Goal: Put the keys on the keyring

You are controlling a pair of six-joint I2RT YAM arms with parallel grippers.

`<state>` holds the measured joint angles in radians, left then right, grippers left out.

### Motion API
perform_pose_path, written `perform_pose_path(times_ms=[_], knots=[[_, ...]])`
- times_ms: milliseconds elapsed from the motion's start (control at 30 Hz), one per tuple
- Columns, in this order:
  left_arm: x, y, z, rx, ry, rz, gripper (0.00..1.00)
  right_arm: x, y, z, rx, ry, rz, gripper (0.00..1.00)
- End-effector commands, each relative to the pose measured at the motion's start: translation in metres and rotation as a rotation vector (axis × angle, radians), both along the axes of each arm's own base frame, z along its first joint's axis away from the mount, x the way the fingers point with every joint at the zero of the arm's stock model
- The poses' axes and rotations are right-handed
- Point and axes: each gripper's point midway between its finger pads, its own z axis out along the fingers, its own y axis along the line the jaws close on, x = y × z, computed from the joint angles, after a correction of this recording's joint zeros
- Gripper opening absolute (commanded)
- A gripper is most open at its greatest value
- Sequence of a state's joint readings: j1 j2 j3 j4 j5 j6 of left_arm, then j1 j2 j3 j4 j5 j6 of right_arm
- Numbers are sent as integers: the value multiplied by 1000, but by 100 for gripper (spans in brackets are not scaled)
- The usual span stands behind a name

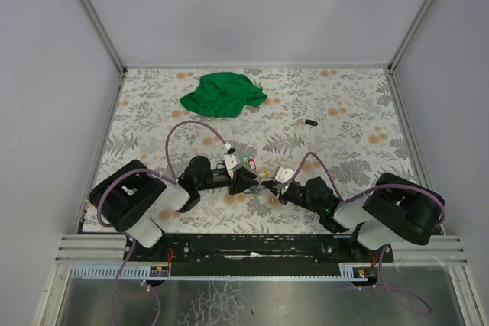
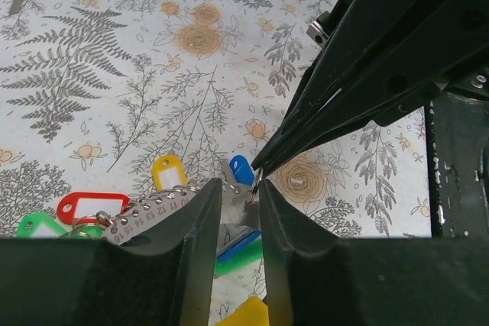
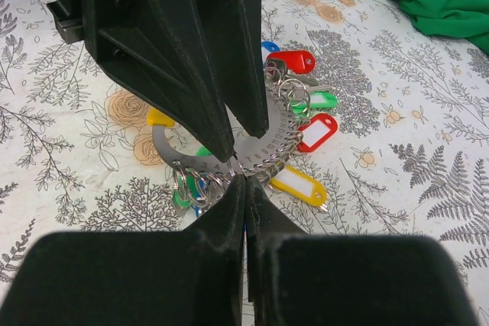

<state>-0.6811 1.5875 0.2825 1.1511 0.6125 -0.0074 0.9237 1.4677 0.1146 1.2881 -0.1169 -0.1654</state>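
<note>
Top external view: a crumpled green cloth lies near the far edge of the floral-patterned desk, left of its middle. Close to the near edge, about midway between the side edges, the left fingers and the right fingers meet tip to tip over the keys. Left wrist view: the left fingers stand narrowly apart, with a small wire ring and coloured tags showing in the gap; whether they pinch anything cannot be told. Green, red, yellow and blue tags of the keys lie on the desk just beyond them. Right wrist view: the keyring, a flat grey crescent stamped with numbers and strung with small wire rings, lies on the desk among the tags, and the tips of the left fingers are in the air above it. The right fingers are clenched together, their tips in the air above the rings at the crescent's edge. A small black object lies well apart, right of the desk's middle.
</note>
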Motion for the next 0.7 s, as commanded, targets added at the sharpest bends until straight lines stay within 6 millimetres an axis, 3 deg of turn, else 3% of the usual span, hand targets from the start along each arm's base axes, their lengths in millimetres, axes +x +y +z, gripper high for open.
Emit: perform_pose_path(times_ms=[0,667], knots=[[-3,-11,12,-25,-76,-80,24,2,12,24,66,-44,28,0],[-8,-13,-12,88,-31,-136,17,2,10,27,64,-54,22,0]])
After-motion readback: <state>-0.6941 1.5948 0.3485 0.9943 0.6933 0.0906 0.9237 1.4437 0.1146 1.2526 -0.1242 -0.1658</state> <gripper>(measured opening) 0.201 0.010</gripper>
